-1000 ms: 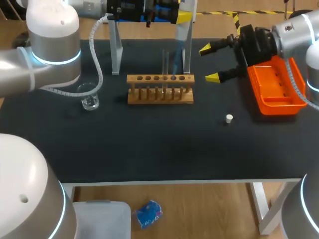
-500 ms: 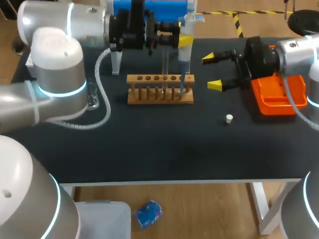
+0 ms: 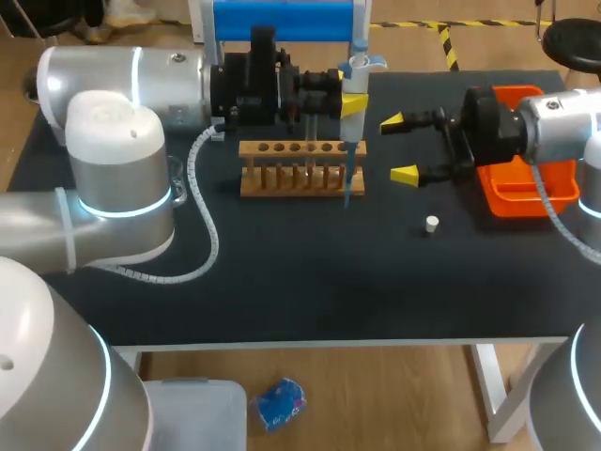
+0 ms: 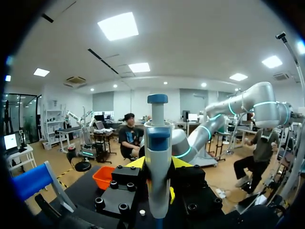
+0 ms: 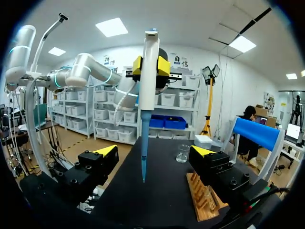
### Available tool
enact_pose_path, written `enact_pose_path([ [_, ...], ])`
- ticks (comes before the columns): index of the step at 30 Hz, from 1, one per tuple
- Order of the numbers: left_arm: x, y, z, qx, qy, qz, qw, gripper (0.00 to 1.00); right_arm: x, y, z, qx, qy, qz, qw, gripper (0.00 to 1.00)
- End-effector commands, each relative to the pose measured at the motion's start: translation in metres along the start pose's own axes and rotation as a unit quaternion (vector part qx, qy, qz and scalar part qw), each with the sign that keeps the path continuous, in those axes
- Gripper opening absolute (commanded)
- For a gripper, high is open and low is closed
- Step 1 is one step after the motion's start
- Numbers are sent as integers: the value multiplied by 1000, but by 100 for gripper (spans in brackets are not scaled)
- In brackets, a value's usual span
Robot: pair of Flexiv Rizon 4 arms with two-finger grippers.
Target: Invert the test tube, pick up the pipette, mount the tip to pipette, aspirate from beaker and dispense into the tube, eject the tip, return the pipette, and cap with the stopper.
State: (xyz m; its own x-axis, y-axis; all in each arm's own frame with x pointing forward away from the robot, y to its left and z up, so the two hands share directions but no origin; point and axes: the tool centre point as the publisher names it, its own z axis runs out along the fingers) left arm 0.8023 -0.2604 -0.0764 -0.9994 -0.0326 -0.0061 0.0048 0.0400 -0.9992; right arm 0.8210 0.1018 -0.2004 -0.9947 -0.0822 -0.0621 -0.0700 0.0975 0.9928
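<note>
Beaker [image 5: 182, 153] shows clearly from our right wrist; overhead our left arm [image 3: 122, 178] blocks it. Left pincer [image 3: 349, 101] grips pipette [image 3: 347, 150] upright, tip down; right pincer [image 3: 397, 147] gapes wide.

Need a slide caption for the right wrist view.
Left gripper holds the tipped pipette upright ahead of the open right gripper, rack and beaker nearby.

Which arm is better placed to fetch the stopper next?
Right. The right gripper is open and empty, with the stopper lying close by; the left gripper is shut on the pipette.
</note>
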Motion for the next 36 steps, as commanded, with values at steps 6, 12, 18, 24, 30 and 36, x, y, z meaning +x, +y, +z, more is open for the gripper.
enact_pose_path([
  [6, 0, 4, 2, 1, -4, -4, 1000, 0, -1, -2, 0, -3, 1, 5, 1000, 100],
  [12, -10, 27, 5, -12, -17, -12, 1000, 0, -4, -4, 6, -6, -10, 24, 1000, 100],
  [18, -13, 40, 6, -8, -26, -12, 1000, 0, -2, -1, 20, -14, -1, 43, 999, 100],
  [24, -16, 49, 6, -10, -35, -13, 999, 0, 0, 7, 33, -22, 15, 41, 999, 100],
  [30, -18, 55, 5, -9, -42, -14, 999, 0, -1, 13, 42, -25, 23, 31, 999, 100],
  [36, -19, 58, 4, -4, -47, -13, 999, 0, -3, 18, 56, -39, 37, 29, 998, 100],
])
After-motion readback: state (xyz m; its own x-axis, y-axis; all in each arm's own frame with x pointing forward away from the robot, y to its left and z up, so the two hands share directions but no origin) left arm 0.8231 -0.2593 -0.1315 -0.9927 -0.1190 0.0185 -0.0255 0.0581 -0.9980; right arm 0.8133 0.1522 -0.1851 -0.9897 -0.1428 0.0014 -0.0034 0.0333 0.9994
